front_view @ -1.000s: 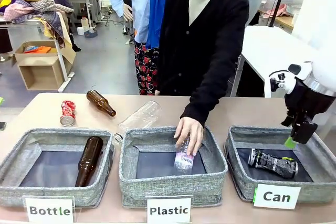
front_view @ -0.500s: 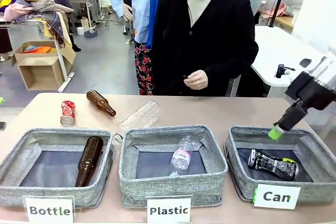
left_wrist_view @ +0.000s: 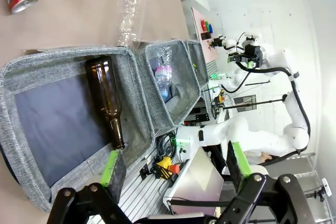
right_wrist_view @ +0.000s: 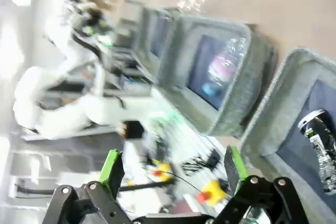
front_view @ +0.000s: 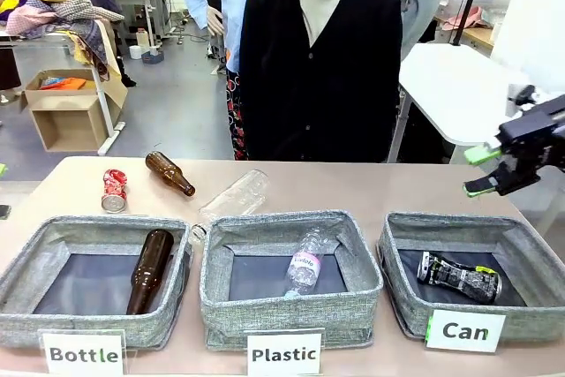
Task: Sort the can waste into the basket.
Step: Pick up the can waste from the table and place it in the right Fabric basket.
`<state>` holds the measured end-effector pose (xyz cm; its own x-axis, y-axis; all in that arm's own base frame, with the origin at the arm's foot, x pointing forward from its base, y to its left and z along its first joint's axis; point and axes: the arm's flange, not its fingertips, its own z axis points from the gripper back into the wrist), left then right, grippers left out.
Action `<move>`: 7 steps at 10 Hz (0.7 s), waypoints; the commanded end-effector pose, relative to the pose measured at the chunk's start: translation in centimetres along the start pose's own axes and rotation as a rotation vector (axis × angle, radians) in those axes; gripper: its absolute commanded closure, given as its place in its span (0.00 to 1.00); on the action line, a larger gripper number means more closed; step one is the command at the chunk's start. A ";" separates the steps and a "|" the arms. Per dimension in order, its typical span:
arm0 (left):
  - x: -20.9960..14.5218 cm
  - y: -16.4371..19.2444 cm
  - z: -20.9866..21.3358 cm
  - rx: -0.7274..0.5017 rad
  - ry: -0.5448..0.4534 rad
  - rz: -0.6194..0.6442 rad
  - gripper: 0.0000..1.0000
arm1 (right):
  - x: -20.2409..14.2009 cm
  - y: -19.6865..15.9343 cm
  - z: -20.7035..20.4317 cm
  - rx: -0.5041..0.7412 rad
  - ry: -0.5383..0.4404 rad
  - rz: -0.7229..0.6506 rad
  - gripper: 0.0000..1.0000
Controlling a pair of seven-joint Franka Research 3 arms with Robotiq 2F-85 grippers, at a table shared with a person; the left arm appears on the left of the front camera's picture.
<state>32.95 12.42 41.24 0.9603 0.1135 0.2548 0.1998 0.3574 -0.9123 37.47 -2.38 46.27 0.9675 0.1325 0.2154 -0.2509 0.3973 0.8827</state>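
The sorting looks about half done. A slim black can [front_view: 459,276], glossy metal with white and green print, lies on its side on the dark floor of the basket [front_view: 399,297]. The basket is a rectangular bin of rough grey woven fabric, fronted by a white card [front_view: 465,331] reading "Can", at the right end of the smooth beige counter [front_view: 415,187]. The crushed red can [front_view: 114,190], dented, with a silver end facing forward, lies well apart at the counter's back left. Near it are a brown glass bottle [front_view: 169,173] and a clear plastic bottle [front_view: 234,198]. The red can appears to be the one piece left to move. The right claw [front_view: 479,171] hangs in the air over the counter's right edge, high above the basket, turned sideways, its green-padded fingers spread wide and holding nothing. The left claw [left_wrist_view: 174,162], seen from its own wrist, is likewise wide and empty, facing a similar grey bin [left_wrist_view: 63,61] in which a second brown bottle [left_wrist_view: 107,100] lies. A person in a black cardigan [front_view: 322,68] stands at the far side.
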 end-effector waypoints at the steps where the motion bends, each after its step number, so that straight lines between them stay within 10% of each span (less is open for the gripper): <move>1: 0.1 -0.3 0.0 -0.018 -0.011 0.004 0.00 | -0.9 -2.5 1.1 0.505 -0.568 -0.303 0.00; 2: 0.1 -0.3 0.0 -0.018 -0.011 0.004 0.00 | -1.3 -3.7 1.3 0.536 -0.649 -0.353 0.00; 3: 0.1 -0.3 0.0 -0.018 -0.011 0.004 0.00 | -0.6 -1.5 1.3 0.109 -0.091 -0.084 0.00; 7: 0.1 -0.3 0.0 -0.018 -0.011 0.004 0.00 | -0.6 -1.5 1.3 0.109 -0.091 -0.084 0.00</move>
<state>32.95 12.41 41.22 0.9604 0.1134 0.2545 0.1996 0.3572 -0.9125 37.63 -3.37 45.27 0.9881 0.0113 0.1533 -0.1495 0.3021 0.9415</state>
